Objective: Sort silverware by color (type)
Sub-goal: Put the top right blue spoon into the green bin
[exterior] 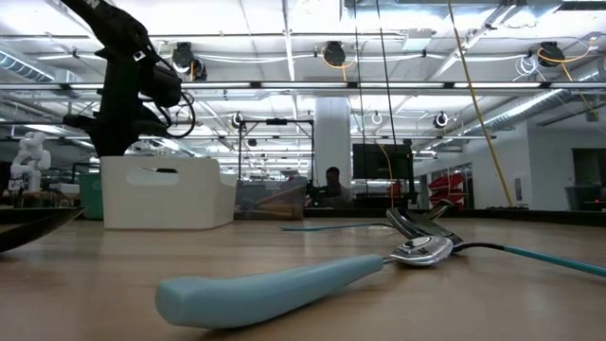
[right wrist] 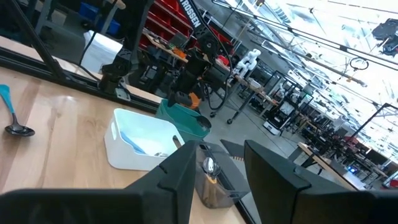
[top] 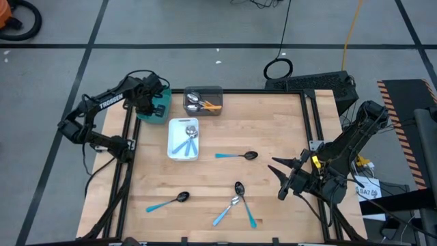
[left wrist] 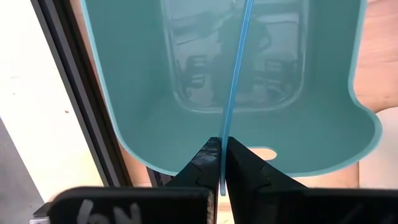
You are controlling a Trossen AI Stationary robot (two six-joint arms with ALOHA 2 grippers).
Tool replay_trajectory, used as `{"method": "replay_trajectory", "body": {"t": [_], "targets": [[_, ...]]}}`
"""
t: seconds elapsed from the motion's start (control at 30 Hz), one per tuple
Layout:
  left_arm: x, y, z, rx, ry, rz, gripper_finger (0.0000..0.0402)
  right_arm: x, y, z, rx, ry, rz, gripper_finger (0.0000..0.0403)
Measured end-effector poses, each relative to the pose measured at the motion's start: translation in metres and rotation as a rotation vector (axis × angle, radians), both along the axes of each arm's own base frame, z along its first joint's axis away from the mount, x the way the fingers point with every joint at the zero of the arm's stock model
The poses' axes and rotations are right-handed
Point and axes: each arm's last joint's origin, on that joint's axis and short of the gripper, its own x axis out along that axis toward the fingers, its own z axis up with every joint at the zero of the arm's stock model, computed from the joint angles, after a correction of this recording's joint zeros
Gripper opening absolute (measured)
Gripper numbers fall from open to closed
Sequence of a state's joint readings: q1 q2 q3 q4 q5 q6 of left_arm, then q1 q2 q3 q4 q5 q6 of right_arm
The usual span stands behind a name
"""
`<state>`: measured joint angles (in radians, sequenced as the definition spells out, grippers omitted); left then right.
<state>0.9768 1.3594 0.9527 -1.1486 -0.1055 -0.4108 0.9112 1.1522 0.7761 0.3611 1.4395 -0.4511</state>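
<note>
Three trays sit at the back-left of the tabletop [top: 273,130]: one teal [top: 161,109], one grey [top: 203,91], one white [top: 175,149]. Four blue-handled spoons lie loose on the wood: two singles [top: 235,156] [top: 167,201] and a crossed pair.

Bright, even overhead light from ceiling lamps [exterior: 333,53] fills the room. The worktop [top: 273,123] shows only soft shadows. In the low view, the nearest light-blue spoon handle [exterior: 275,284] looks blurred.
</note>
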Motion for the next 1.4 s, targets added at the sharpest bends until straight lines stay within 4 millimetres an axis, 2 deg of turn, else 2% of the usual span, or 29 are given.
{"method": "replay_trajectory", "body": {"t": [0.57, 0.83, 1.1, 1.2, 1.4], "targets": [[0.002, 0.001, 0.0, 0.02, 0.001, -0.006, 0.0024, 0.0, 0.0, 0.0, -0.005, 0.003, 0.0, 0.013], [0.01, 0.0, 0.0, 0.104, 0.051, -0.089, 0.0024, 0.0, 0.0, 0.0, -0.005, 0.003, 0.0, 0.013], [0.016, -0.004, 0.001, 0.11, 0.061, -0.132, 0.0025, 0.0, 0.0, 0.0, -0.005, 0.003, 0.0, 0.013], [0.016, -0.004, 0.001, 0.111, 0.063, -0.131, 0.0042, 0.0, 0.0, 0.0, -0.005, 0.003, 0.0, 0.013], [0.014, -0.003, 0.001, 0.145, 0.105, -0.111, 0.011, 0.0, 0.0, 0.0, -0.005, 0.003, 0.001, 0.013]]}}
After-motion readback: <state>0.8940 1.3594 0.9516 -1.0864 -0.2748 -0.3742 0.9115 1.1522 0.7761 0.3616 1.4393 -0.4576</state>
